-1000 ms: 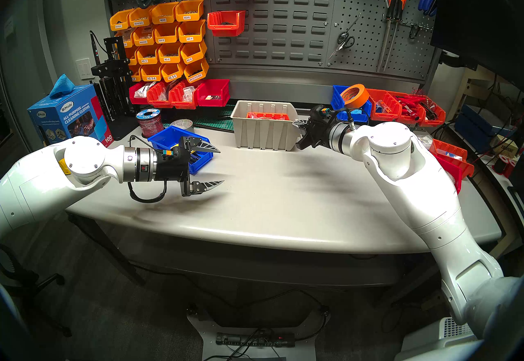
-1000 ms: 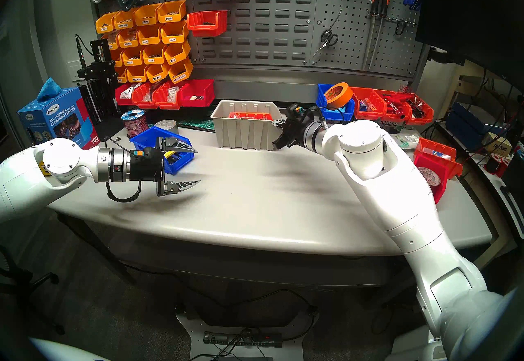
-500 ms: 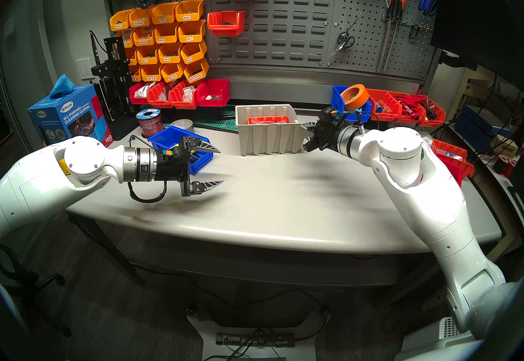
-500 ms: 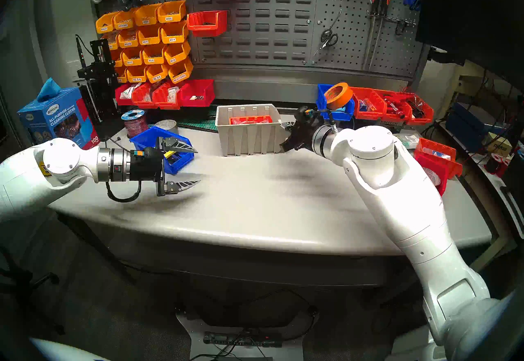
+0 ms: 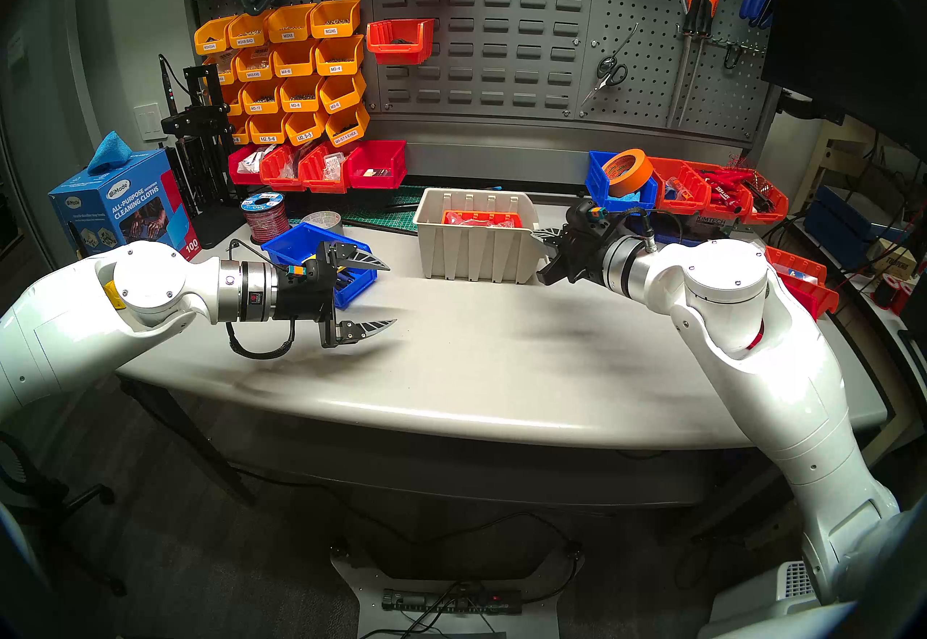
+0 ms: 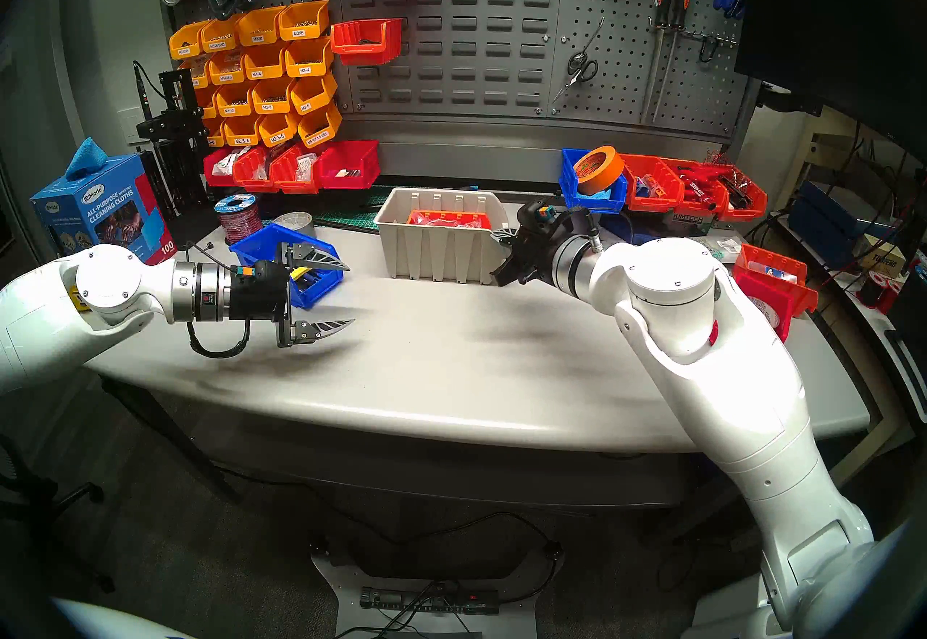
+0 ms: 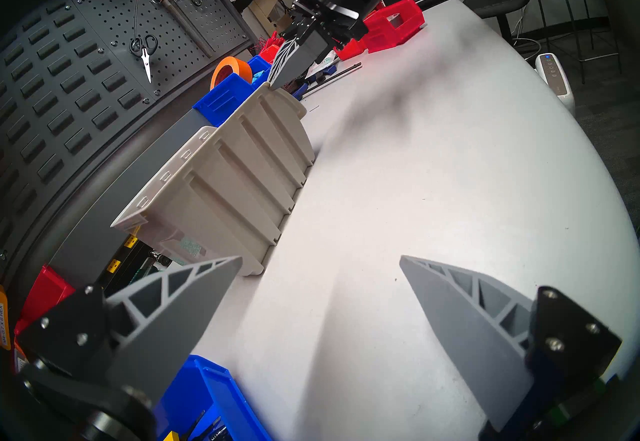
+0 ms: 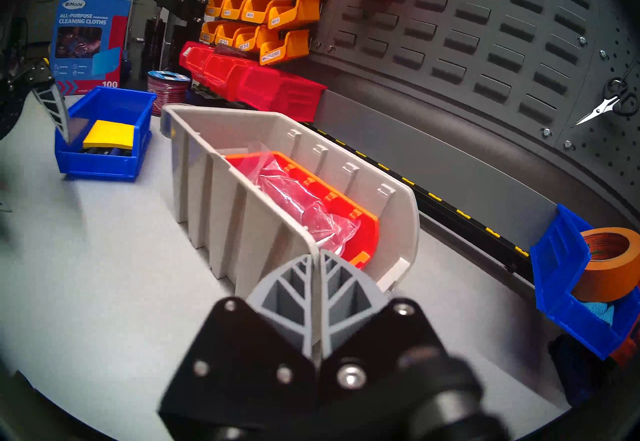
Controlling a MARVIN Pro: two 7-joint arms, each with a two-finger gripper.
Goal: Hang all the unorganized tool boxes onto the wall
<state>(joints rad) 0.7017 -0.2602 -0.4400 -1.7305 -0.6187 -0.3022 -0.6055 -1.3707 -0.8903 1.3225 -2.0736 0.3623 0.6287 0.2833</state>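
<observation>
while none of the three loose bins hangs on the louvred panel (image 5: pixel 481 21) yet, the beige bin (image 5: pixel 476 241) sits on the bench (image 5: pixel 476 362) with the right tool (image 8: pixel 317 258) pinched shut on its side-wall rim (an orange tray inside). both blue bins rest on the bench, one (image 5: pixel 321 252) at left, one (image 5: pixel 622 181) at the back right holding orange tape. the left tool (image 5: pixel 368 292) hovers level, spread wide and empty, near the left one.

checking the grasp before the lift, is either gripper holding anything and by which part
The right gripper is shut on the beige bin, pinching the thin rim of its front end. The left gripper is open and empty.
</observation>
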